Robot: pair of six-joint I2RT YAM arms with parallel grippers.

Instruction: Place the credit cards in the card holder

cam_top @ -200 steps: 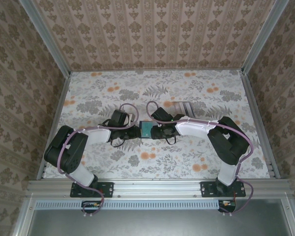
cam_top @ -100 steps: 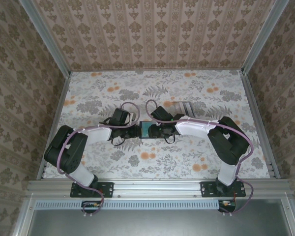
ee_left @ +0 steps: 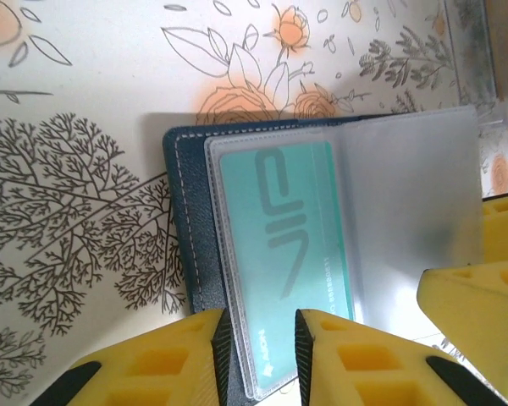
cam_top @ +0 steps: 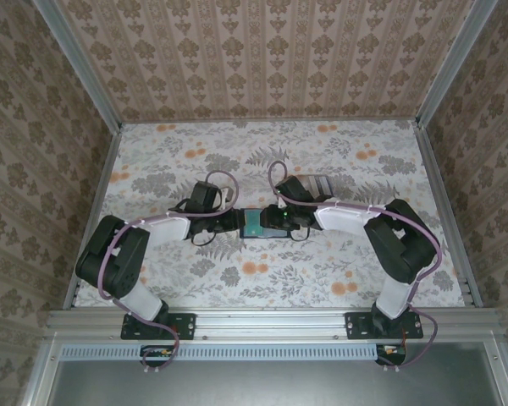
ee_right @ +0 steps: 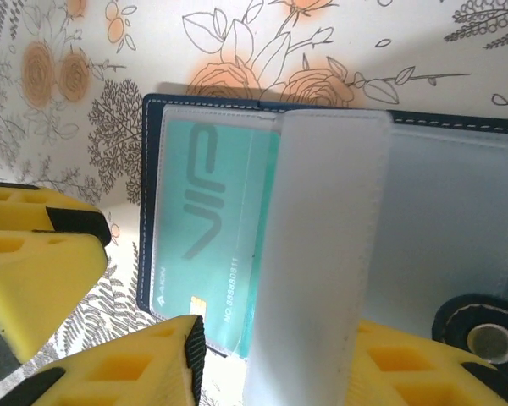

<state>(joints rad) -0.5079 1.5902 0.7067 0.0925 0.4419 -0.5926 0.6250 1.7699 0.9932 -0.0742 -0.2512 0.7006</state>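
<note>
The navy card holder (cam_top: 256,225) lies open at mid-table between both grippers. A teal-green credit card (ee_left: 288,228) sits inside its clear sleeve. My left gripper (ee_left: 261,338) is open, its fingers astride the near end of that sleeve and card. My right gripper (ee_right: 275,355) is open too. A frosted sleeve leaf (ee_right: 330,254) stands up between its jaws, against the right finger and clear of the left pad. The teal card (ee_right: 207,237) lies beside that leaf. Pale grey cards (cam_top: 320,183) lie behind the right arm, partly hidden.
The holder's snap tab (ee_right: 489,342) lies by my right finger. In the left wrist view a right-arm finger (ee_left: 483,296) shows beside the raised leaf (ee_left: 415,194). Metal rails (cam_top: 444,211) and patterned walls border the floral table.
My right gripper's jaws have narrowed around the raised sleeve leaf and its wrist has shifted back and right. My left gripper has opened slightly and stayed at the holder's left end.
</note>
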